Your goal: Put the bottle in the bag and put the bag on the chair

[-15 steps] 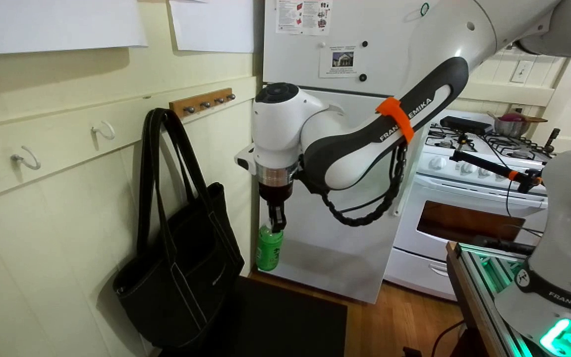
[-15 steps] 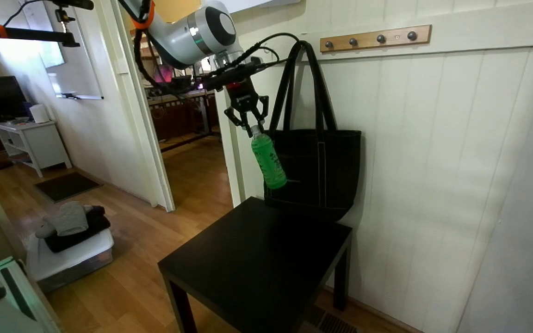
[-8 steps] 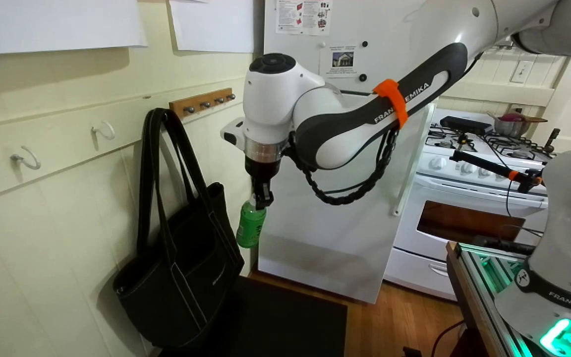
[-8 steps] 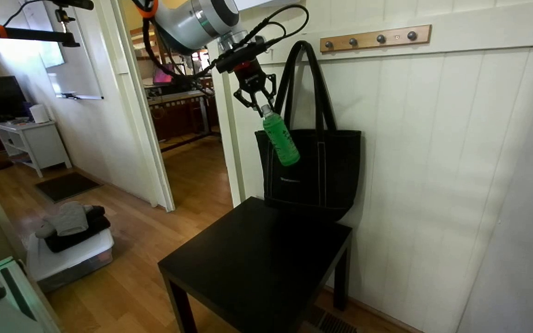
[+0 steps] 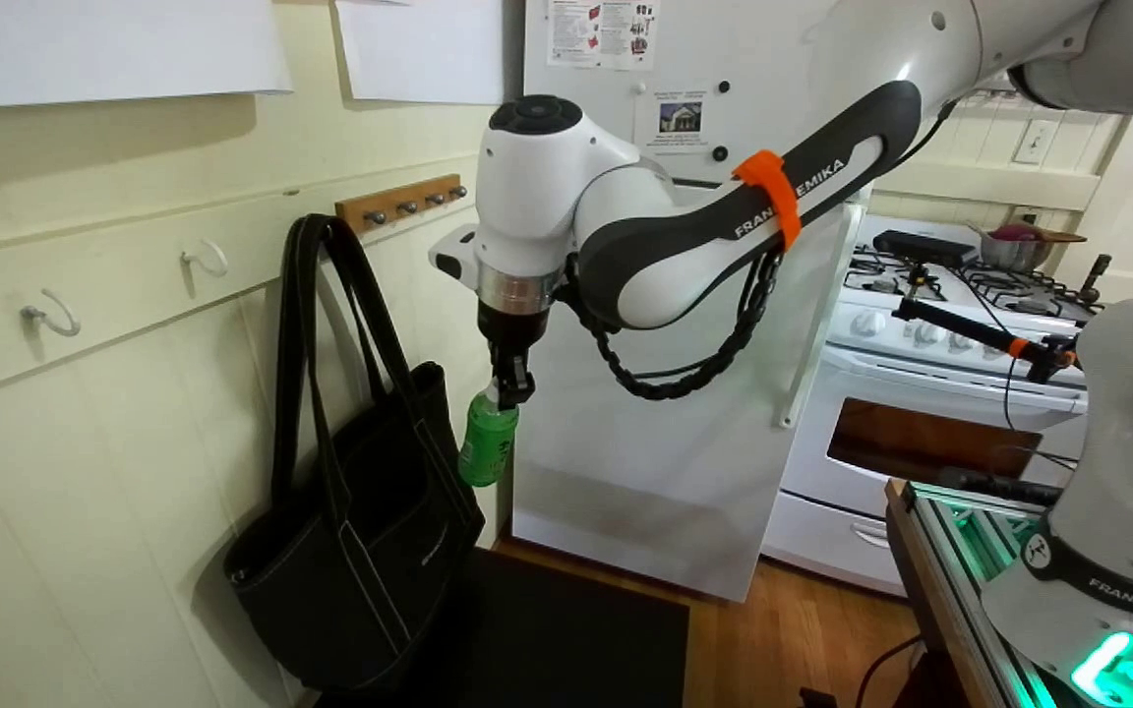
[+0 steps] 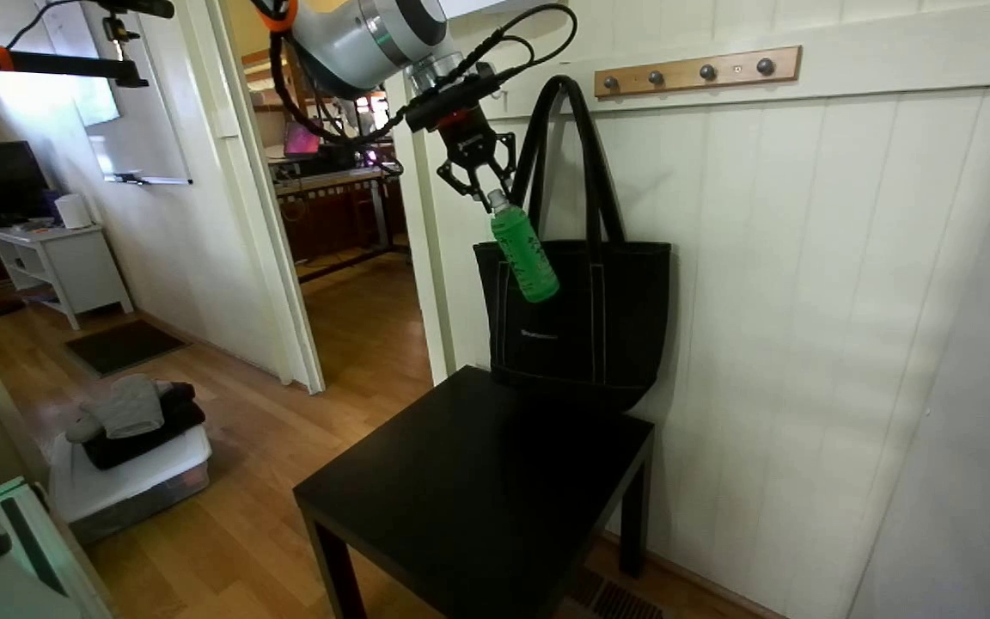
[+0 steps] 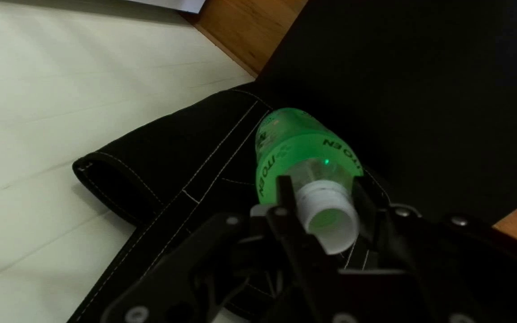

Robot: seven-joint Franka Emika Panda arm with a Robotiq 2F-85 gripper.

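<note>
Bottle (image 6: 525, 254) hangs tilted at upper centre in an exterior view, my gripper (image 6: 498, 199) pinching its neck, the bag (image 6: 631, 318) behind it.

In an exterior view: tilted green bottle (image 6: 526, 256) is being held by its top in the gripper (image 6: 498, 197); black bag (image 6: 577, 331) behind is being partly covered. Bag base, dark on dark, is possibly being touched by the chair (image 6: 469, 494).

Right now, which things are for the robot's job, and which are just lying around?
For the job: bottle, gripper holding it, bag, chair (looks like a low table).
Just lying around: cloths, box, mat, pot.
</note>
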